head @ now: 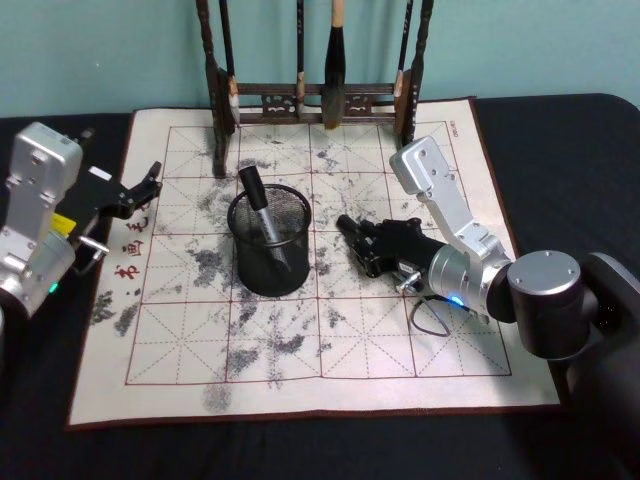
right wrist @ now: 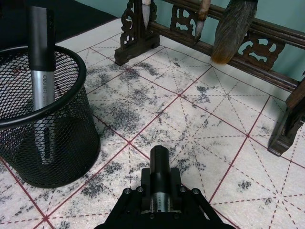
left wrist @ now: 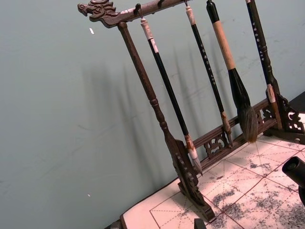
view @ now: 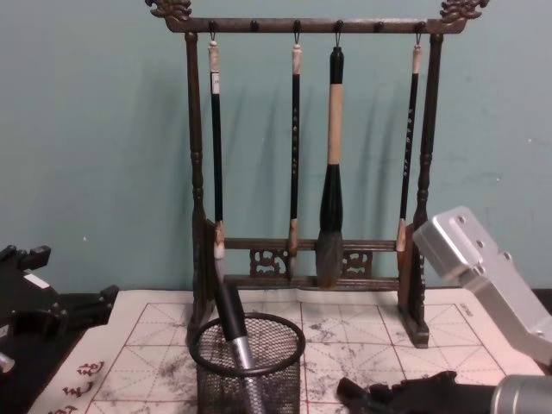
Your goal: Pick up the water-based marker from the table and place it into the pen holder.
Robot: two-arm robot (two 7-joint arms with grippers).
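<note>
Near: right end effector (head: 366,246) gripped water-based marker (right wrist: 159,168) tight, low at mat (head: 300,350), 3 o'clock of pen holder (head: 262,275). Risk: low carry could have clipped rim and tipped holder; second marker (head: 258,207) inside could have blocked entry. Left end effector (head: 135,192) parked, 9 o'clock.

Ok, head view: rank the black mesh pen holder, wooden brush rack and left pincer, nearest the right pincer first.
Right pincer grips a grey marker.
1. Black mesh pen holder, just left.
2. Wooden brush rack, behind.
3. Left pincer, far left.
</note>
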